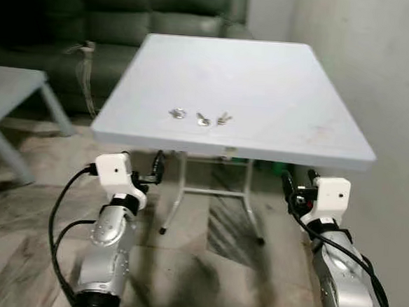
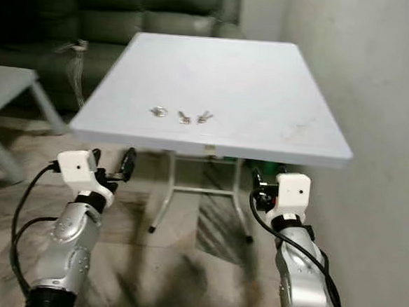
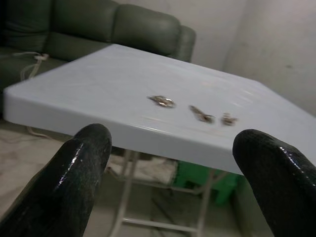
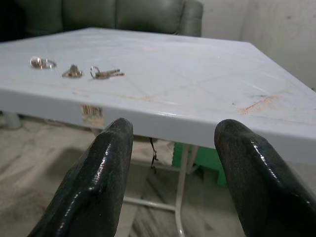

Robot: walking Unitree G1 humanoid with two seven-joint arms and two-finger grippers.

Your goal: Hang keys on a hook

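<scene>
We see three small metal pieces lying flat in a short row on the white counter (image 1: pixel 300 97), close to its near edge. The keys (image 1: pixel 224 117), a small bunch on a ring, lie at the row's right end, nearest the right pincer (image 4: pixel 170 148) yet well apart from it, down and ahead of its spread fingers. Another small bunch of keys lies just beside them. A silvery ring (image 1: pixel 177 112) ends the row, ahead of the left pincer (image 3: pixel 173 153), below it and untouched.
</scene>
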